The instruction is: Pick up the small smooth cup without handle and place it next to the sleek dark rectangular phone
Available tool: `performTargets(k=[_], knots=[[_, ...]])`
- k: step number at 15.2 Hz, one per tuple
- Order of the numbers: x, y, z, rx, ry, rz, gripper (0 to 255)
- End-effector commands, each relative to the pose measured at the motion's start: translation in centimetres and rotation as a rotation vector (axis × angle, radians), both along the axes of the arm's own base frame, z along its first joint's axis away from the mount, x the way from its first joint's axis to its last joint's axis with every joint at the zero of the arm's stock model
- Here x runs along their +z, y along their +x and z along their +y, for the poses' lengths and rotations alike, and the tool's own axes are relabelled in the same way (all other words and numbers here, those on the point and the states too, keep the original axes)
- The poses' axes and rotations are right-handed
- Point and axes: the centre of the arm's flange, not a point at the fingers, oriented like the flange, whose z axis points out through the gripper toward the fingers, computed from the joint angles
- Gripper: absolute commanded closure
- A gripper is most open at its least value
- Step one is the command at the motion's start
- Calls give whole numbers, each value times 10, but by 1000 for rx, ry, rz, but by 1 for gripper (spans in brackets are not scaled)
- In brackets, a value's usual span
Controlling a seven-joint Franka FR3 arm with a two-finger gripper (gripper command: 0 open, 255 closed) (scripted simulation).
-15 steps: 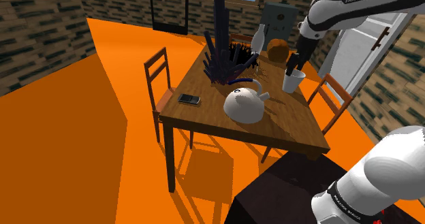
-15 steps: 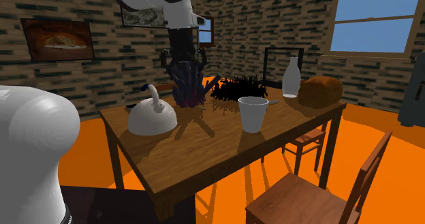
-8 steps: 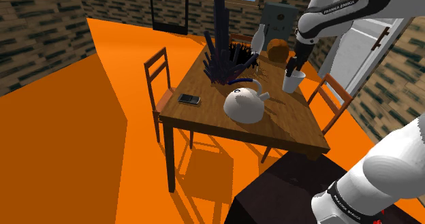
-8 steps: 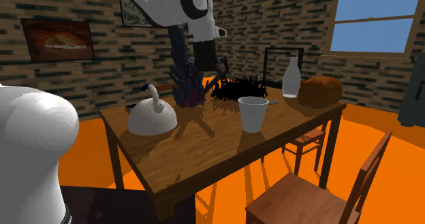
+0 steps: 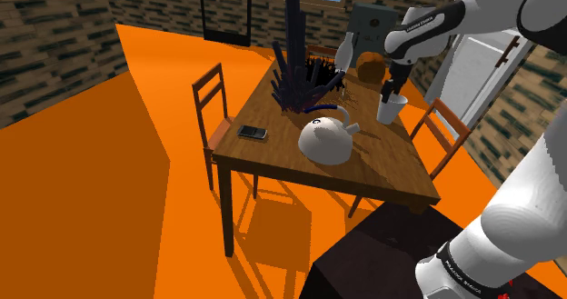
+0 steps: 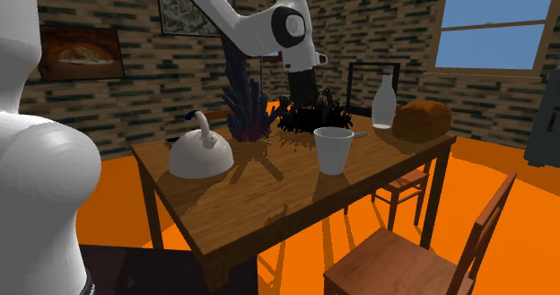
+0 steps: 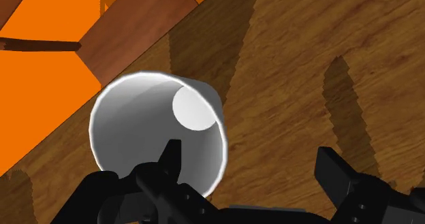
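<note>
Wrist view, white cup (image 7: pixel 156 131) upright, mouth upward, gripper (image 7: pixel 250 156) spread wide over rim

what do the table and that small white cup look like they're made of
The brown rectangular table looks like wood: streaky grain runs along its top, and the finish is matt. The small white handleless cup is plain, smooth and softly shaded inside. It could be ceramic or plastic; the look leaves that open.
</note>
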Motion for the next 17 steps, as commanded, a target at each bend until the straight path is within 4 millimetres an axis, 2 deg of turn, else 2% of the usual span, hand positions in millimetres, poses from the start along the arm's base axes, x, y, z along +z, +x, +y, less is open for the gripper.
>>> performTargets(k=[1, 9, 16, 17], knots=[[-7, 8, -14, 5, -11, 5, 0], [-47, 8, -22, 5, -11, 5, 0], [-47, 8, -22, 5, -11, 5, 0], [-47, 8, -22, 5, -11, 5, 255]])
